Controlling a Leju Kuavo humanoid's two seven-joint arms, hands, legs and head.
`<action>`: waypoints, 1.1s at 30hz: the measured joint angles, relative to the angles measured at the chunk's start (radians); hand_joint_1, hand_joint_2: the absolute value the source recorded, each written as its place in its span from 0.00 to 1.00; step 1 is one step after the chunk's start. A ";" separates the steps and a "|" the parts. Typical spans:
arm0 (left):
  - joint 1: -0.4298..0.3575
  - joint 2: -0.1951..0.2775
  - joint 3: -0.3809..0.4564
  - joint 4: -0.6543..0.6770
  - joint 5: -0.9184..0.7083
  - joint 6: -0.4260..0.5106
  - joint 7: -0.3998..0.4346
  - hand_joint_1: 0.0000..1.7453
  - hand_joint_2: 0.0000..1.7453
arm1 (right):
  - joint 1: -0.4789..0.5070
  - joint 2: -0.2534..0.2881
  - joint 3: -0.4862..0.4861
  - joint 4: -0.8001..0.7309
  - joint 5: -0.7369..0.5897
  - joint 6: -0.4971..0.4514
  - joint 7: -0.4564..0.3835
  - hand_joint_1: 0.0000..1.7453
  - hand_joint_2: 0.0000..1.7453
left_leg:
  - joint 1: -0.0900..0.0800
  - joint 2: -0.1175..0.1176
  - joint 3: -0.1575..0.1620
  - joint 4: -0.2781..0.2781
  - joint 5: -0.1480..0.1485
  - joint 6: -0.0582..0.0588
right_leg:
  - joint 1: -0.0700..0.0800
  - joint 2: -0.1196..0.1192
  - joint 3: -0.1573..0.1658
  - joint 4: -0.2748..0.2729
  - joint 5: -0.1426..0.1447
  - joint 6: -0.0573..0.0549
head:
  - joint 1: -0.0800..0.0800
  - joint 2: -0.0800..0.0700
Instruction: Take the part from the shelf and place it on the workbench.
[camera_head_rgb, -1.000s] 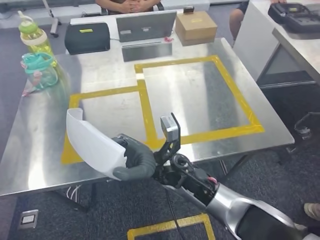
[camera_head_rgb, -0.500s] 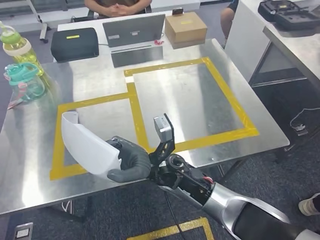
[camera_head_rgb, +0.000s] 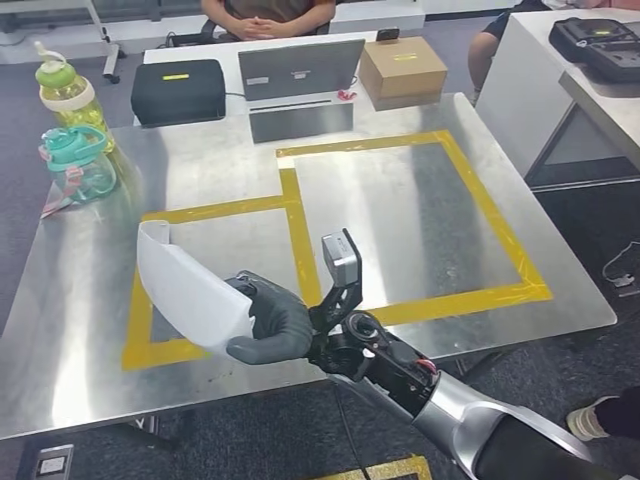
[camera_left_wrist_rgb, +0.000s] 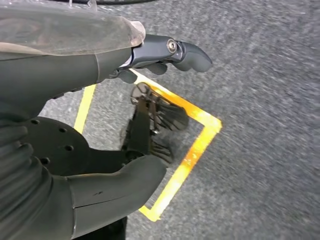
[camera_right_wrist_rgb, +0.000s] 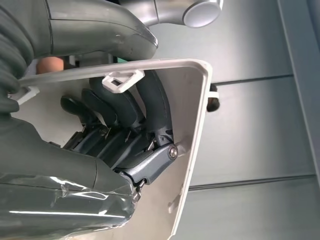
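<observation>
- Here the right hand (camera_head_rgb: 272, 325) grips the white part (camera_head_rgb: 189, 290) by its near end, thumb over the outer face and fingers (camera_right_wrist_rgb: 124, 112) curled inside the shell. The grip seems chosen so the long curved body sticks out free ahead of the hand.
- The part hangs above the near edge of the workbench (camera_head_rgb: 423, 200), not resting on it. It sits over the smaller yellow-taped square (camera_head_rgb: 290, 215), probably the marked drop zone.
- The hollow side faces the palm, so I judge the hand must lower and uncurl to free it.
- The left hand (camera_left_wrist_rgb: 113, 125) hangs over grey carpet, fingers apart, holding nothing. It is likely kept low, out of the way.
- Bottles (camera_head_rgb: 72, 130), a laptop (camera_head_rgb: 300, 70) and a cardboard box (camera_head_rgb: 402, 68) stand along the far side, well apart from the square.
</observation>
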 joint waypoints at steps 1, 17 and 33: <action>-0.001 0.000 0.000 0.000 0.000 0.000 0.000 0.00 1.00 | -0.001 0.000 0.000 0.000 0.000 0.000 0.000 0.95 1.00 | -0.001 0.000 0.000 -0.001 -0.002 -0.004 | 0.003 0.000 0.012 -0.026 0.002 -0.005 | 0.001 0.000; -0.005 0.000 0.000 0.000 0.000 0.002 -0.007 0.00 1.00 | -0.001 0.002 0.000 -0.001 0.004 -0.004 0.001 0.95 1.00 | -0.003 0.006 -0.084 0.000 0.076 -0.022 | 0.002 0.005 0.086 -0.064 -0.055 -0.017 | -0.035 0.000; -0.006 -0.003 0.000 0.000 0.000 0.007 -0.007 0.00 1.00 | -0.001 0.002 -0.001 -0.001 0.006 -0.007 0.002 0.95 1.00 | -0.011 0.003 -0.082 -0.001 0.067 -0.005 | -0.003 0.003 0.097 -0.080 -0.059 -0.005 | -0.019 0.000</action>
